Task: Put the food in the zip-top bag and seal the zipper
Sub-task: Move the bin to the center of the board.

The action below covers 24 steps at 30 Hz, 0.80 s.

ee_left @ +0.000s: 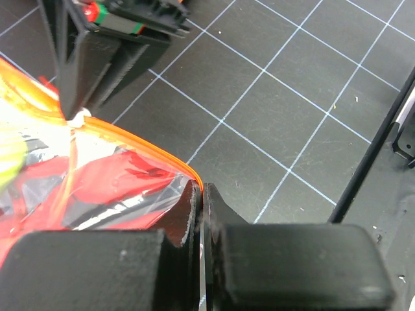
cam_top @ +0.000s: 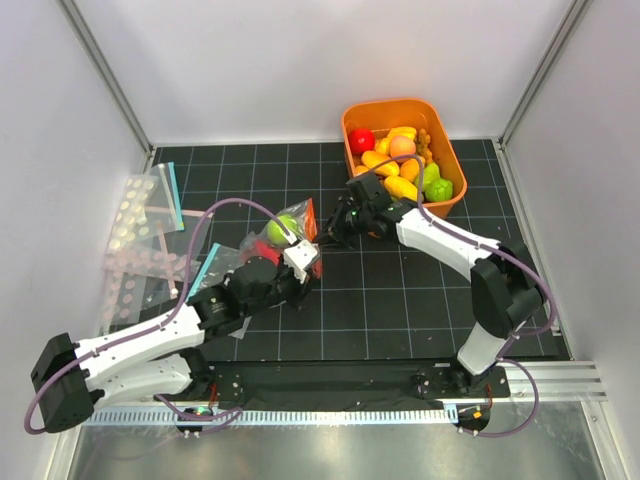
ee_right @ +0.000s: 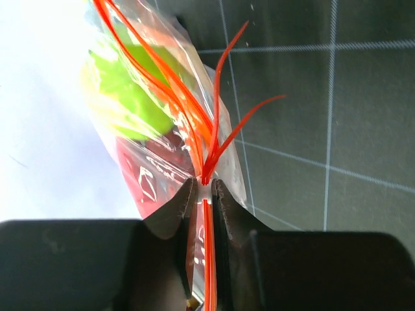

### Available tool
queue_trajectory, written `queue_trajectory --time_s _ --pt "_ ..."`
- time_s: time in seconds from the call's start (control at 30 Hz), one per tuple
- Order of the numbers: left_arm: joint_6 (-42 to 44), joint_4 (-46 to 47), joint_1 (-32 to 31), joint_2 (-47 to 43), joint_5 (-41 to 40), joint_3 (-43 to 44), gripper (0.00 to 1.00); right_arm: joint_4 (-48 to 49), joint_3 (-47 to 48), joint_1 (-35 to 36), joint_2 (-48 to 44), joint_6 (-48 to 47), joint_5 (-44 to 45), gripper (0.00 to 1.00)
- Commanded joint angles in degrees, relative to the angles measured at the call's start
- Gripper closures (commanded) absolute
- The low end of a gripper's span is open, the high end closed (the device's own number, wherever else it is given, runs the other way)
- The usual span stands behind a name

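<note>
The clear zip-top bag [cam_top: 283,243] is held up between both grippers, with the light-green fruit [cam_top: 283,229] and the red lobster [cam_top: 262,252] inside it. My left gripper [cam_top: 305,262] is shut on the near end of the red-orange zipper [ee_left: 139,144]. My right gripper [cam_top: 335,226] is shut on the white slider, partway along the zipper [ee_right: 206,155]. The right wrist view shows the green fruit [ee_right: 130,97] and the red lobster [ee_right: 152,178] through the plastic. The left wrist view shows the red lobster [ee_left: 97,184] behind the strip and the other gripper's fingers [ee_left: 97,65] pinching the strip.
An orange bin [cam_top: 352,118] of toy produce stands at the back right. Flat clear bags with teal strips [cam_top: 140,235] lie at the left on the black mat. White walls bound the black grid mat [cam_top: 400,290].
</note>
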Motion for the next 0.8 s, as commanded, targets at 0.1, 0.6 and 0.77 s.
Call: queue_trajectory --time_s 0.1,0.6,0.77 --pt "-3.4 1.2 -2.8 -2.3 7.4 0.2 1.0 8.7 1.5 -2.9 3.1 -0.7 7.3 0.99" --pt "-7.7 0.3 -5.1 -5.7 6.7 -2.5 1.0 19.2 1.8 -3.8 6.5 -4.2 6.8 0.99" --pt "-8.9 -2.4 -6.1 -7.4 5.5 -4.0 1.0 20.7 2.4 -3.9 8.5 -3.8 7.2 0.99"
